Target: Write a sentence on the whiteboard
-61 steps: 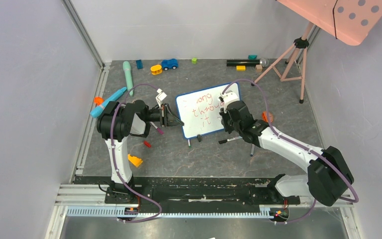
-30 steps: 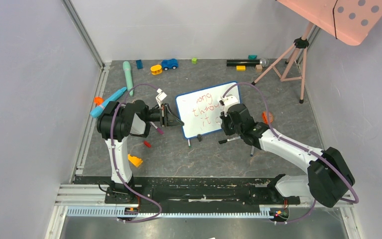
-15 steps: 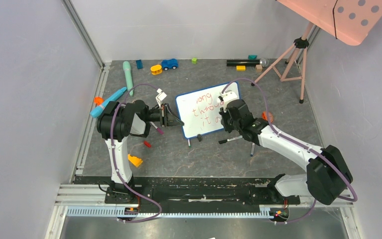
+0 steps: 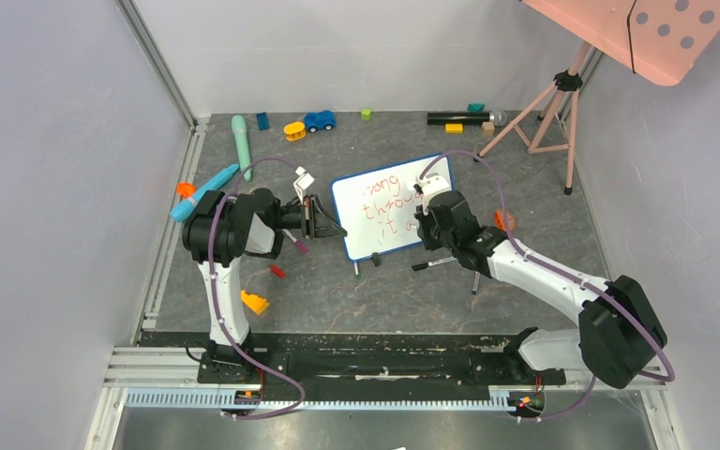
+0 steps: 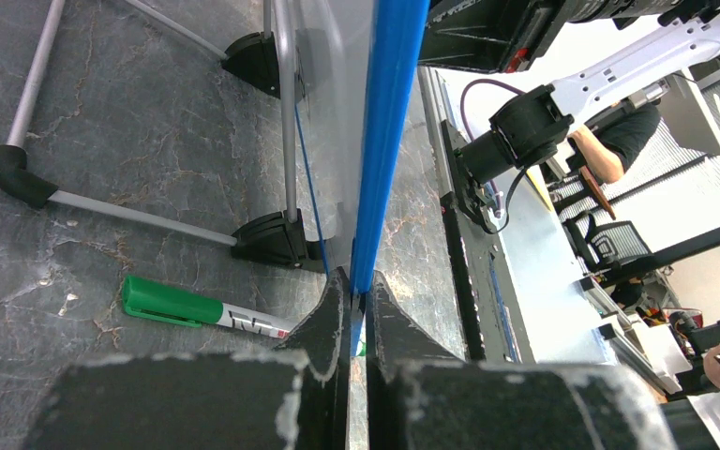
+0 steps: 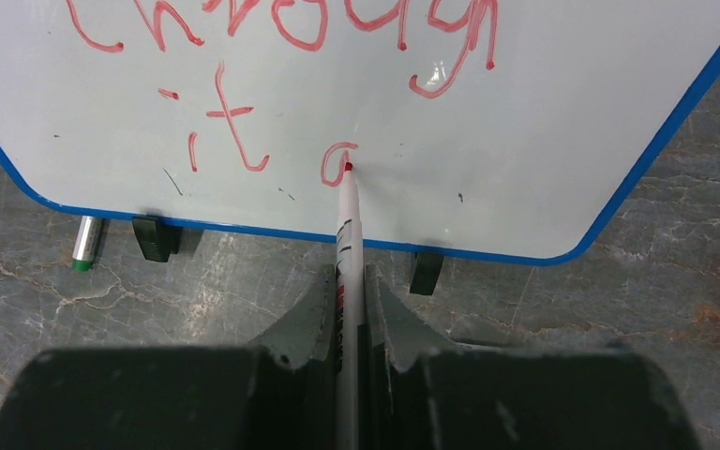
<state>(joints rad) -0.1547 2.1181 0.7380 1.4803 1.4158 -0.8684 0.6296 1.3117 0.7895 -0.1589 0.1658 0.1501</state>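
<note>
1. Desk (image 4: 337, 295): grey marbled top, with both arm bases bolted along its near edge.
2. Orange block (image 4: 255, 302) and small red piece (image 4: 277, 271): lying on the desk near the left arm.
3. Black pen (image 4: 434, 263): lying flat, just beside the right forearm and on the near side of the board.
4. Left claw (image 5: 357, 289): closed on the board's blue frame (image 5: 389, 122), with the thin rim pinched between both fingers.
5. Right claw (image 6: 347, 281): closed on a red marker (image 6: 345, 225). The marker runs lengthwise between the fingers and its tip touches the board.
6. Board (image 4: 398, 242): at mid-desk between the two claws, tilted up on black feet (image 6: 155, 239), its long sides slanting across the overhead view.
7. Sentence (image 4: 389, 208): red handwriting in three slanted lines.
   - The top line is only partly legible, ending in "ong".
   - The second line reads "through".
   - The third reads "it a", and the marker tip rests at the right side of the "a".
8. Green pen (image 5: 178, 305): on the desk under the board's lower edge, next to one foot.
9. Teal tube (image 4: 241, 139), yellow piece (image 4: 294, 130) and blue car (image 4: 319, 120): lined up towards the far edge.
10. Tripod (image 4: 548, 108): pink legs at the far right corner, with a pink dotted panel (image 4: 652, 33) above it.
</note>
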